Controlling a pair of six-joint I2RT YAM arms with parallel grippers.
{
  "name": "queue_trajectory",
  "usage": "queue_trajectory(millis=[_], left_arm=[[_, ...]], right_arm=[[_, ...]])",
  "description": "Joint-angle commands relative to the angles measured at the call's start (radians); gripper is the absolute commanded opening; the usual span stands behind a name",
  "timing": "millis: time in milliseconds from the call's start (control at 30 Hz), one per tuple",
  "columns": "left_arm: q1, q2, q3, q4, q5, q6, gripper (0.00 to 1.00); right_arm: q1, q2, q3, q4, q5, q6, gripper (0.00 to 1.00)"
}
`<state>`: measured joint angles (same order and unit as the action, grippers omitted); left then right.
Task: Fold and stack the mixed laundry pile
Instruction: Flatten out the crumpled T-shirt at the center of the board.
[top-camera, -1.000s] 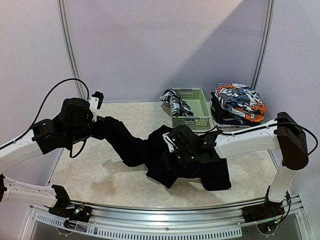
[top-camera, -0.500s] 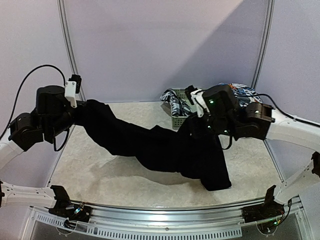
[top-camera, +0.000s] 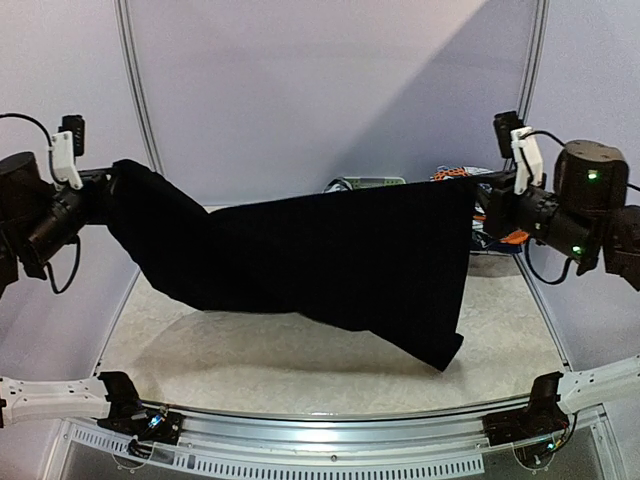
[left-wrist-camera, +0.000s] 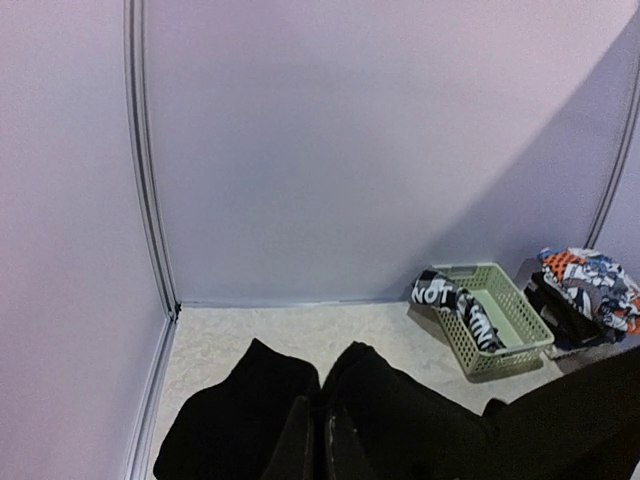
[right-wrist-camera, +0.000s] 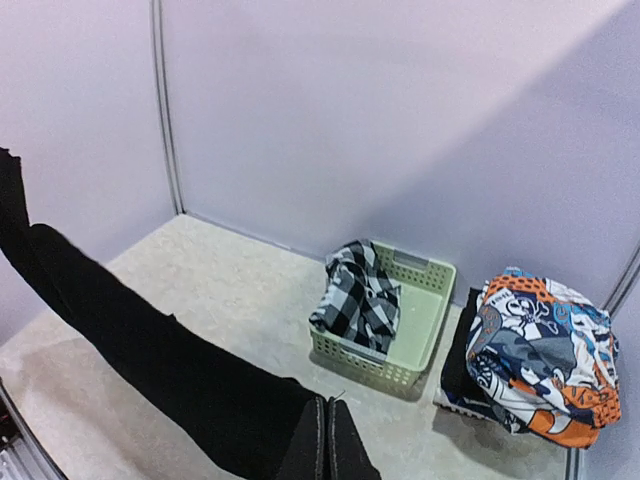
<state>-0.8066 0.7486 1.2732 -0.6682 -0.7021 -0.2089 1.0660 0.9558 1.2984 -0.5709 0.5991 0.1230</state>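
Observation:
A large plain black cloth (top-camera: 330, 260) hangs stretched in the air between both arms, its lower right corner drooping toward the table. My left gripper (top-camera: 108, 182) is shut on the cloth's left end, with folds bunched around the fingers (left-wrist-camera: 318, 404). My right gripper (top-camera: 478, 196) is shut on the cloth's right upper corner (right-wrist-camera: 327, 401). A black-and-white checked shirt (right-wrist-camera: 360, 295) with white lettering (left-wrist-camera: 460, 308) lies draped over the left rim of the basket. Orange-blue-white printed pieces (right-wrist-camera: 535, 345) sit stacked on dark garments right of the basket.
A pale green slotted basket (right-wrist-camera: 425, 330) stands at the back right of the pale table (top-camera: 250, 350), mostly hidden behind the cloth in the top view. Lilac walls with metal posts (top-camera: 138, 100) enclose the back and sides.
Both arms rose and swung apart, the left to the far left, the right to the far right. The black cloth came up off the table and is now spread between them.

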Motion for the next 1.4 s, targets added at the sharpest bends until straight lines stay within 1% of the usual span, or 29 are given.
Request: queue_trajectory(millis=[0, 133, 200, 367, 400, 567, 633, 767, 967, 1033, 1167, 1200, 1267, 1300, 1367], left_arm=[[0.006, -0.013, 0.101, 0.026, -0.011, 0.060, 0.00], [0.006, -0.003, 0.201, 0.061, 0.054, 0.114, 0.00], [0.006, 0.012, 0.277, 0.073, 0.101, 0.140, 0.00], [0.006, 0.089, 0.490, 0.033, 0.247, 0.207, 0.00], [0.006, 0.102, 0.526, 0.022, 0.269, 0.240, 0.00], [0.006, 0.127, 0.642, 0.033, 0.323, 0.334, 0.00], [0.006, 0.144, 0.696, 0.030, 0.355, 0.356, 0.00], [0.006, 0.204, 0.863, -0.023, 0.390, 0.379, 0.00], [0.006, 0.300, 1.088, -0.069, 0.436, 0.420, 0.00], [0.006, 0.317, 1.114, -0.054, 0.440, 0.433, 0.00], [0.006, 0.329, 1.114, -0.030, 0.444, 0.460, 0.00], [0.006, 0.332, 1.102, -0.033, 0.431, 0.462, 0.00], [0.006, 0.335, 1.050, -0.052, 0.363, 0.471, 0.00], [0.006, 0.337, 1.009, -0.065, 0.303, 0.473, 0.00], [0.006, 0.347, 0.901, -0.086, 0.160, 0.481, 0.00]], right_arm=[[0.004, -0.059, 0.070, 0.058, -0.117, -0.138, 0.00], [0.004, -0.029, 0.204, 0.017, -0.215, -0.229, 0.00], [0.005, 0.004, 0.290, -0.022, -0.247, -0.255, 0.00], [0.004, 0.089, 0.499, -0.101, -0.298, -0.286, 0.00], [0.004, 0.099, 0.530, -0.109, -0.315, -0.290, 0.00], [0.004, 0.121, 0.681, -0.162, -0.410, -0.308, 0.00], [0.004, 0.144, 0.753, -0.195, -0.430, -0.299, 0.00], [0.004, 0.190, 0.888, -0.255, -0.468, -0.249, 0.00], [0.003, 0.228, 1.021, -0.251, -0.507, -0.198, 0.00], [0.004, 0.242, 1.053, -0.240, -0.495, -0.195, 0.00], [0.004, 0.264, 1.049, -0.236, -0.426, -0.181, 0.00], [0.004, 0.266, 1.033, -0.243, -0.350, -0.167, 0.00], [0.004, 0.272, 0.982, -0.262, -0.183, -0.123, 0.00], [0.003, 0.270, 0.930, -0.265, -0.098, -0.090, 0.00], [0.003, 0.257, 0.755, -0.252, 0.071, -0.045, 0.00]])
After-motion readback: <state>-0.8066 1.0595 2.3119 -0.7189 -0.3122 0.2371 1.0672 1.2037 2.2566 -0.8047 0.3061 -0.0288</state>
